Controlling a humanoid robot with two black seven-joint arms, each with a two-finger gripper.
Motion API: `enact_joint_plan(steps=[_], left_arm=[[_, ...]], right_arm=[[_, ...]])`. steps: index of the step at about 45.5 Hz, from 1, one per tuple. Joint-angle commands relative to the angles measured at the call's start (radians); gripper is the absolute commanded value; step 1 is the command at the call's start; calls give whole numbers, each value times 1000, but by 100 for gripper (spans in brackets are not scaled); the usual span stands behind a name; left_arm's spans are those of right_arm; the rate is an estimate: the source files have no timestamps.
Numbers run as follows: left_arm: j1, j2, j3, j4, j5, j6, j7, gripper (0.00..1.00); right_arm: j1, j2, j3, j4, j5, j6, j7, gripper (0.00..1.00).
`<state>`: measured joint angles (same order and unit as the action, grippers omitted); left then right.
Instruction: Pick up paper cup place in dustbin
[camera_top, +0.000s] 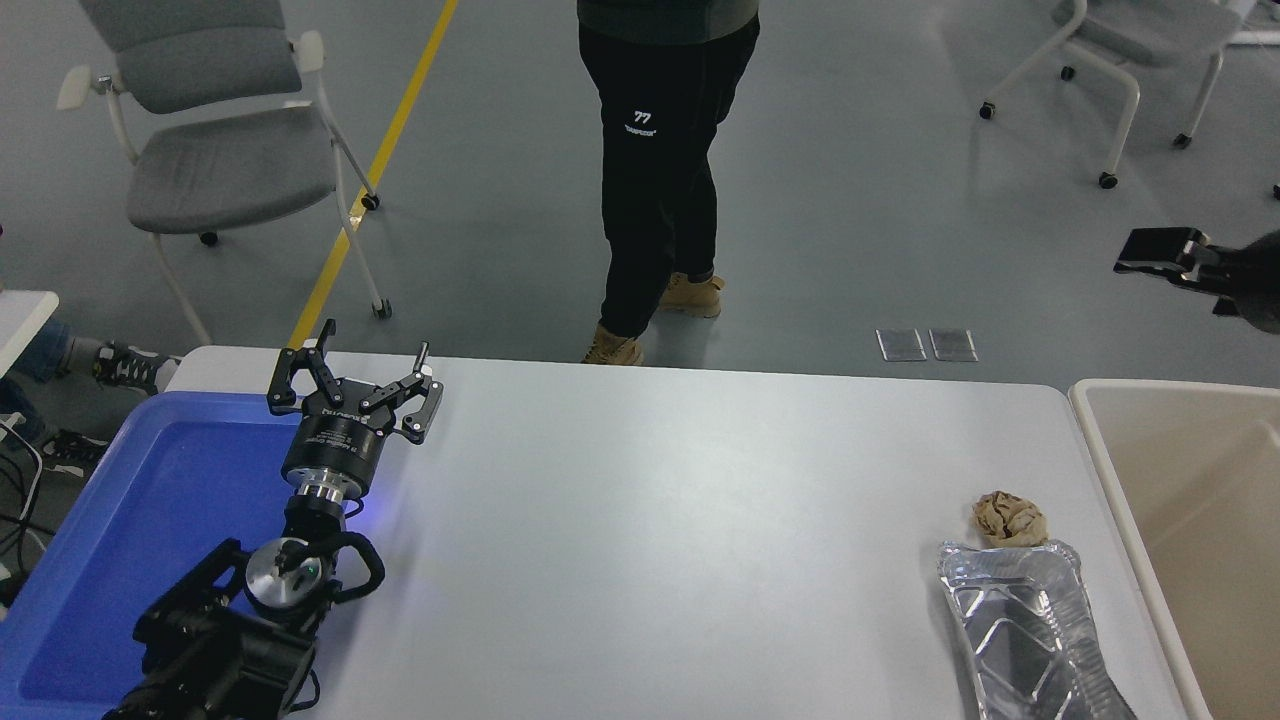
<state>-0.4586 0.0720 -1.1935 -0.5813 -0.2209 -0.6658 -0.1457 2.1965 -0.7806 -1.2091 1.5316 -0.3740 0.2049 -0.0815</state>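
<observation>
The paper cup is out of view. The dustbin is a large beige bin with a thick pale rim, standing off the table's right end. My right gripper pokes in from the right edge, high above the floor beyond the dustbin's far side, and only its black tip shows. My left gripper is parked at the lower left, open and holding nothing, over the far right corner of the blue tray.
A crumpled brown paper ball lies near the table's right end, with a crinkled foil tray just in front of it. A person's legs stand at the table's far side. A grey chair stands at the far left.
</observation>
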Motion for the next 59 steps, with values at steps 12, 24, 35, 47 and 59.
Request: enact_joint_plan(steps=[12, 24, 35, 47, 59], left_arm=[[0, 0, 0, 0, -1, 0, 0, 99], [0, 0, 0, 0, -1, 0, 0, 99], [0, 0, 0, 0, -1, 0, 0, 99], [0, 0, 0, 0, -1, 0, 0, 99], [0, 0, 0, 0, -1, 0, 0, 99]], right_arm=[[252, 303, -132, 190, 161, 346, 22, 100], [281, 457, -118, 199, 375, 432, 22, 100], [281, 573, -104, 199, 480, 436, 28, 100], [261, 649, -83, 191, 494, 436, 48, 100], [243, 656, -73, 190, 492, 441, 52, 100]])
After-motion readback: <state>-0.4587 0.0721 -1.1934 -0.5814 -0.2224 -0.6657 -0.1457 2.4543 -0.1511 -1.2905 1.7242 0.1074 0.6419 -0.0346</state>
